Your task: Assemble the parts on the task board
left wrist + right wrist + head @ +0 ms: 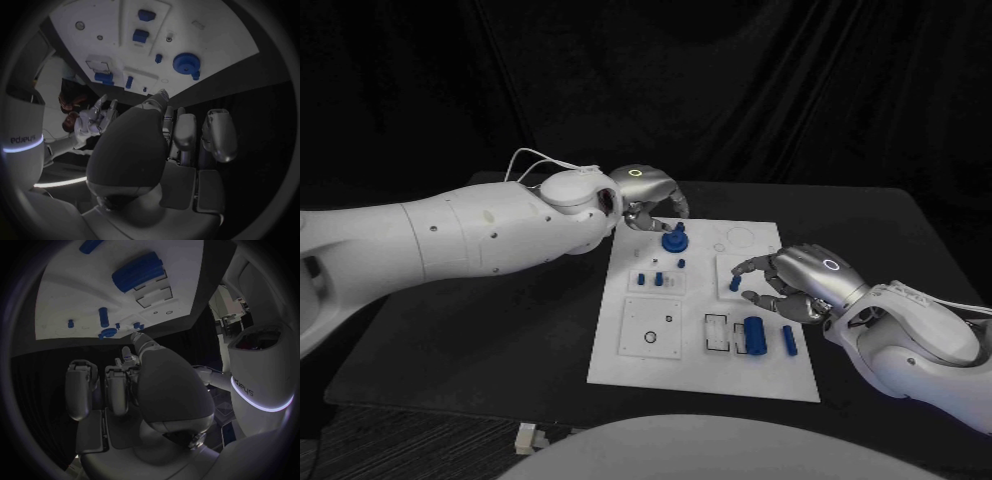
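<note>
The black counter (488, 330) carries a white board (711, 345) in its middle, lying lengthwise away from the robot.

The left arm (444, 240) reaches in across the counter's left side to the board's far left corner. Its hand (643, 197) hangs just beyond that corner, fingers (215, 132) bent downward and a little apart; in the left wrist view nothing lies between them, so it holds nothing.

The right arm (920, 345) comes in low from the right. Its hand (798, 283) sits over the board's right edge with fingers curled, and a small blue peg (734, 284) stands at the fingertips over the board's right middle. Whether the peg is pinched or merely beside the fingers I cannot tell.

On the board, a round blue knob (674, 241) stands near the far left corner, just beside the left hand. Several small blue pegs (651, 278) stand in the middle-left section. Nearer the robot, a blue cylinder (756, 335) lies in the recessed frames, with a slimmer blue bar (790, 339) just to its right.
</note>
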Controlling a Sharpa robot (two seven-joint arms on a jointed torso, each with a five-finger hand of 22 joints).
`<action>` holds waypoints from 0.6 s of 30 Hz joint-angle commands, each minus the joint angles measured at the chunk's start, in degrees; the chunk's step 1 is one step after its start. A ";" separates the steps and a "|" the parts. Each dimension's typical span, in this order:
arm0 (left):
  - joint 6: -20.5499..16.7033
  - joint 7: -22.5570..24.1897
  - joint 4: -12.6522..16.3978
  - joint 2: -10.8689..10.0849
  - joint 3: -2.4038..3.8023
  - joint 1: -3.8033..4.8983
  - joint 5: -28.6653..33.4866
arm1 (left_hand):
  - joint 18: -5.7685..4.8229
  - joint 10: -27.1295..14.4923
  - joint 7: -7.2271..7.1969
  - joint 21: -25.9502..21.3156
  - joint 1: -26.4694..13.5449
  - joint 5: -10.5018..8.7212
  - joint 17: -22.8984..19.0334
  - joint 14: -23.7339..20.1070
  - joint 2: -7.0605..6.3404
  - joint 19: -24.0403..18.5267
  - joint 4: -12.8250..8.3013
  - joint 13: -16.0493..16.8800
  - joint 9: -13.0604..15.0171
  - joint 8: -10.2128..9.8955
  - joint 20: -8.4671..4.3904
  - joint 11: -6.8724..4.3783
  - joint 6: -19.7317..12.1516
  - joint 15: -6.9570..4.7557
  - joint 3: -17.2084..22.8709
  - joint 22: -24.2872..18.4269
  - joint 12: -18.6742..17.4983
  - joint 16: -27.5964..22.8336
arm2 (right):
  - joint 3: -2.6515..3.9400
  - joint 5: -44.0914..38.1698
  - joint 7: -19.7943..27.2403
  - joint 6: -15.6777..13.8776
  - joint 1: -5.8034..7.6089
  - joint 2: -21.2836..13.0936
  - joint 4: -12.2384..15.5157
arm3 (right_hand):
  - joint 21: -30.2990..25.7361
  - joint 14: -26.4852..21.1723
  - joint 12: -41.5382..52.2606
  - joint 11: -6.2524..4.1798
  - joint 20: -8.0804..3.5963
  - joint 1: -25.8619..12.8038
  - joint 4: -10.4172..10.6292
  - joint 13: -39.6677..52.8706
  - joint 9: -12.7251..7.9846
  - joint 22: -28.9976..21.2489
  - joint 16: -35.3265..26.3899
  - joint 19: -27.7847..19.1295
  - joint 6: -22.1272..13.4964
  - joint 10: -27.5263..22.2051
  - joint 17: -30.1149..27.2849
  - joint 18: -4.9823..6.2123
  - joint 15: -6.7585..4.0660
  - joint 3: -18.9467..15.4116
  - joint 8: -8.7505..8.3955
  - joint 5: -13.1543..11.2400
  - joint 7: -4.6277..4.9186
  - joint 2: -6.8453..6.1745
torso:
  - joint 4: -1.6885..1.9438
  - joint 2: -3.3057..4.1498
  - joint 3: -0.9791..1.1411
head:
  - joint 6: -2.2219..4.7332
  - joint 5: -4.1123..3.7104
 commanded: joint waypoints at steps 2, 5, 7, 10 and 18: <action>-0.44 3.91 -2.43 2.68 0.05 -1.18 -13.35 | -0.90 -0.07 -0.03 0.32 -0.67 -0.30 0.47 0.15 -0.69 0.46 -0.28 -0.84 -0.82 0.30 -0.15 -0.43 0.82 -0.46 -0.30 9.29 0.33 0.72 | 0.03 0.01 0.96 -2.63 -0.13 -0.20 0.63 | 0.10 5.54 -0.21 0.26 0.30 0.33 -0.09 8.96 -0.05 12.62 -0.20 2.27 0.41 2.48 12.79 0.95 0.39 0.32 0.04 0.33 0.07 -0.15 | 0.01 -0.02 -0.03 | -0.01 -0.46; 0.54 3.48 -3.97 4.22 0.06 -1.94 -14.29 | -0.86 0.15 0.11 0.11 -1.30 -0.76 0.25 -0.03 -0.92 0.42 -0.29 -1.20 -1.28 0.36 -0.24 -0.20 1.30 -0.40 -0.61 9.25 0.59 0.78 | 0.03 0.03 1.12 -2.84 -0.13 -0.28 0.81 | 0.16 5.53 -0.18 0.27 0.30 0.33 -0.09 9.00 -0.05 12.65 -0.21 2.30 0.49 2.52 12.76 0.94 0.40 0.31 0.07 0.33 0.08 -0.22 | 0.06 -0.01 -0.02 | -0.01 -0.61; 0.65 3.38 -4.76 4.93 0.06 -2.42 -14.62 | -0.87 0.74 0.13 0.14 -1.61 -0.93 0.24 -0.14 -0.95 0.46 -0.38 -1.28 -1.62 0.40 -0.30 0.18 1.62 -0.22 -0.75 9.27 1.09 0.92 | 0.03 0.06 1.19 -2.93 -0.13 -0.31 0.85 | 0.16 5.53 -0.18 0.27 0.30 0.33 -0.09 9.00 -0.05 12.65 -0.21 2.30 0.49 2.52 12.76 0.94 0.40 0.31 0.07 0.33 0.08 -0.22 | 0.07 -0.02 0.00 | -0.01 -0.89; 1.03 3.40 -5.63 5.77 0.06 -3.09 -14.94 | -0.94 1.63 0.24 0.45 -2.31 -1.48 0.68 -0.01 -1.02 0.65 -0.41 -1.35 -2.15 0.59 -0.37 0.17 2.34 -0.20 -1.08 9.38 1.93 1.53 | 0.03 0.12 1.25 -2.98 -0.13 -0.34 0.89 | 0.13 5.53 -0.21 0.27 0.30 0.33 -0.10 8.95 -0.05 12.64 -0.20 2.29 0.55 2.49 12.78 0.95 0.40 0.30 0.09 0.32 0.10 -0.28 | -0.01 -0.02 -0.01 | -0.01 -1.13; 2.78 3.19 -6.37 6.89 0.07 -4.27 -18.32 | -1.06 3.02 0.45 1.05 -3.86 -2.76 1.42 0.44 -0.80 1.09 -0.26 -1.61 -2.98 1.19 -0.53 -0.40 4.30 -0.51 -1.65 9.56 3.07 2.63 | 0.03 0.32 1.11 -2.53 -0.14 -0.12 0.68 | 0.13 5.52 -0.26 0.30 0.30 0.35 -0.12 8.88 -0.05 12.64 -0.23 2.30 0.70 2.46 12.71 0.95 0.41 0.31 0.15 0.32 0.14 -0.35 | -0.08 0.06 0.02 | -0.01 -0.88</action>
